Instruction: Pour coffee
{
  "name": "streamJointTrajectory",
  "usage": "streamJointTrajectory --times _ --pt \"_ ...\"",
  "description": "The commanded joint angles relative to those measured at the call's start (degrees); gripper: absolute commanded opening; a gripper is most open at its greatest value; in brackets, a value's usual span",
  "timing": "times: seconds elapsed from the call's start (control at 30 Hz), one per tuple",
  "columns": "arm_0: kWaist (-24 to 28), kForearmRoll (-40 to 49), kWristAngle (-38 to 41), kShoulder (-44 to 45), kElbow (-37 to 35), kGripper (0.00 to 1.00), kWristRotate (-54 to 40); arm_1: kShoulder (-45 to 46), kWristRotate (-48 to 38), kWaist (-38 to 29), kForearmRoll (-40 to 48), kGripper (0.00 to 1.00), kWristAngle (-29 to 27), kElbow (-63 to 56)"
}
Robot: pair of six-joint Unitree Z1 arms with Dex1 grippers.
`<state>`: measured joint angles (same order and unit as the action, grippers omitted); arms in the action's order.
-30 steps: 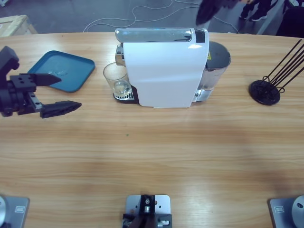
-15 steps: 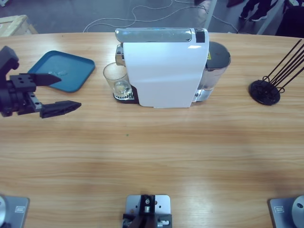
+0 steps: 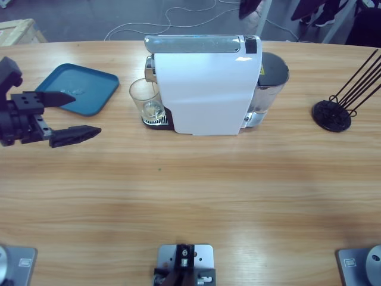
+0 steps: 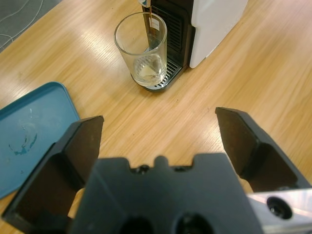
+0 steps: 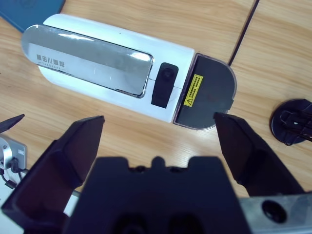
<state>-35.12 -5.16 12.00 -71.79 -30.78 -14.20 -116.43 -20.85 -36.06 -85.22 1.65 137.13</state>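
Observation:
A clear glass (image 3: 146, 98) stands on the drip grate under the spout of the white coffee machine (image 3: 208, 89). In the left wrist view a thin brown thread of coffee (image 4: 150, 22) drops into the glass (image 4: 144, 48), and its base looks pale. My left gripper (image 3: 87, 115) hovers open to the left of the glass, a hand's width away, with nothing between its fingers (image 4: 158, 122). My right gripper (image 5: 158, 120) is open and looks straight down on the machine's top (image 5: 107, 68) from well above it. It holds nothing.
A blue tray (image 3: 89, 83) lies at the back left, beside the left gripper. A black wire stand (image 3: 333, 115) sits at the right. The machine's dark water tank (image 3: 272, 74) is on its right end. Bare wood fills the table's front half.
Both arms and the glass have held still. Only dark shapes beyond the table's far edge have shifted.

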Motion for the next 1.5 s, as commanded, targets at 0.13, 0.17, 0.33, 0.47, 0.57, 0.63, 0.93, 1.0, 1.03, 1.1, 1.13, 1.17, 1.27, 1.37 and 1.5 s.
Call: streamJointTrajectory --times 0.13,0.17,0.33,0.47,0.57,0.63,0.93,1.0,1.03,1.1,1.13,1.17,1.27,1.37,1.5 --pt "0.12 -0.63 -1.46 0.9 1.78 1.0 1.11 0.73 -0.63 -0.68 -0.56 1.0 -1.83 -1.77" --pt "0.14 -0.64 -1.47 1.24 1.72 1.0 1.09 0.67 -0.65 -0.7 -0.56 1.0 -1.99 -1.76" --pt "0.14 -0.64 -2.16 2.82 1.78 1.0 0.77 0.59 -0.72 -0.68 -0.47 1.0 -2.97 -1.48" --pt "0.14 -0.64 -2.11 2.54 1.72 1.0 1.02 0.59 -0.93 -0.68 -0.47 1.0 -3.08 -1.69" --pt "0.14 -0.64 -2.16 2.63 1.62 1.0 1.02 0.67 -1.16 -0.7 -0.47 1.0 -3.15 -1.79" --pt "0.14 -0.64 -2.14 2.75 1.53 1.0 1.07 0.76 -1.21 -0.68 -0.47 1.0 -3.15 -1.83" --pt "0.14 -0.64 -2.16 3.33 1.42 1.0 1.11 1.11 -1.35 -0.68 -0.47 1.0 -3.32 -2.21" --pt "0.14 -0.64 -2.16 3.24 1.41 1.0 1.11 1.2 -1.38 -0.68 -0.47 1.0 -3.6 -2.53" --pt "0.14 -0.64 -2.16 3.17 1.37 1.0 1.09 1.2 -1.38 -0.68 -0.47 1.0 -3.67 -2.64" --pt "0.14 -0.64 -2.09 2.94 1.37 1.0 1.05 1.17 -1.47 -0.68 -0.47 1.0 -3.67 -2.79" --pt "0.14 -0.64 -2.13 2.8 1.34 1.0 1.04 1.15 -1.49 -0.7 -0.47 1.0 -3.67 -2.83" --pt "0.14 -0.64 -2.09 2.71 1.25 1.0 1.02 1.11 -1.56 -0.7 -0.47 1.0 -3.69 -2.83" --pt "0.14 -0.64 -2.16 2.55 0.79 1.0 1.0 1.11 -1.56 -0.68 -0.47 1.0 -3.76 -2.83" --pt "0.14 -0.66 -2.14 2.45 0.37 1.0 1.02 3.38 -1.56 -0.84 -0.35 1.0 -3.9 -4.02" --pt "0.14 -0.64 -2.02 1.96 0.02 1.0 0.95 16.85 -1.54 -2.47 9.61 1.0 -4.73 -20.51"
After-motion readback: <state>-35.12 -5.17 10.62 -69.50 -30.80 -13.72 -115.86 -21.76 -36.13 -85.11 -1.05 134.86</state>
